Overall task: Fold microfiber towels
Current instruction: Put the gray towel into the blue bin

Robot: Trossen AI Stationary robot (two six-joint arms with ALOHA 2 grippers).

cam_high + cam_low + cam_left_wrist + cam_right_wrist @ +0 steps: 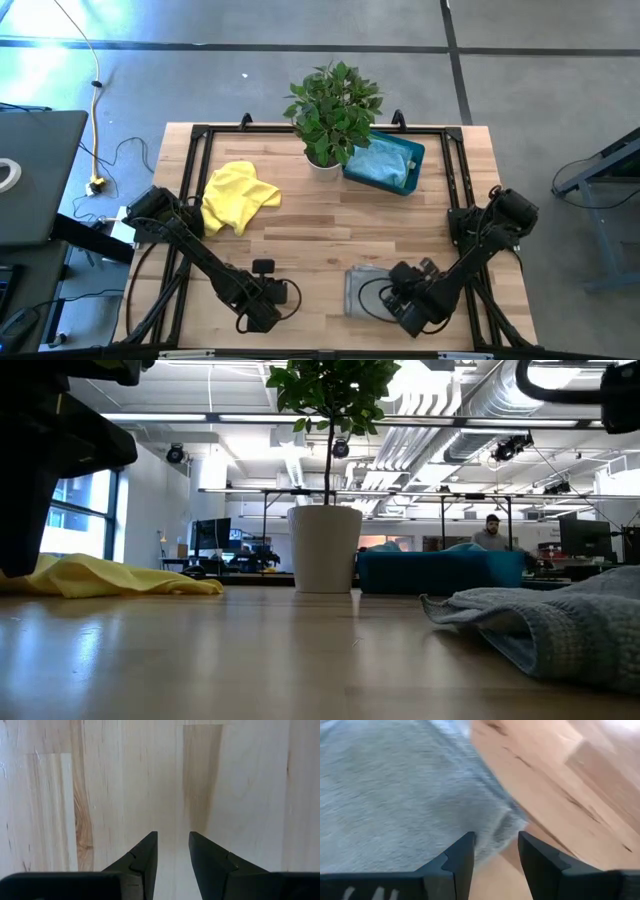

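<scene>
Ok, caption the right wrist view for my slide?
Right gripper, jaws open, over the grey towel's corner on the wooden table.

Wooden counter [330, 235]: yellow towel [236, 197] crumpled at left, grey towel [362, 290] near front right, potted plant [332, 112] and teal bin [408, 152] at back.

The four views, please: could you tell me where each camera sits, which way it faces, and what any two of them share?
High view: overhead, looking straight down on the table; both arms show.
Low view: at tabletop height, looking level across to the room; only dark arm parts at the top corners.
Left wrist view: above bare wood; left pincer open.
Right wrist view: over the grey towel; right pincer open at its corner.
Shared: high and low views both show the yellow towel, potted plant and teal bin.
</scene>
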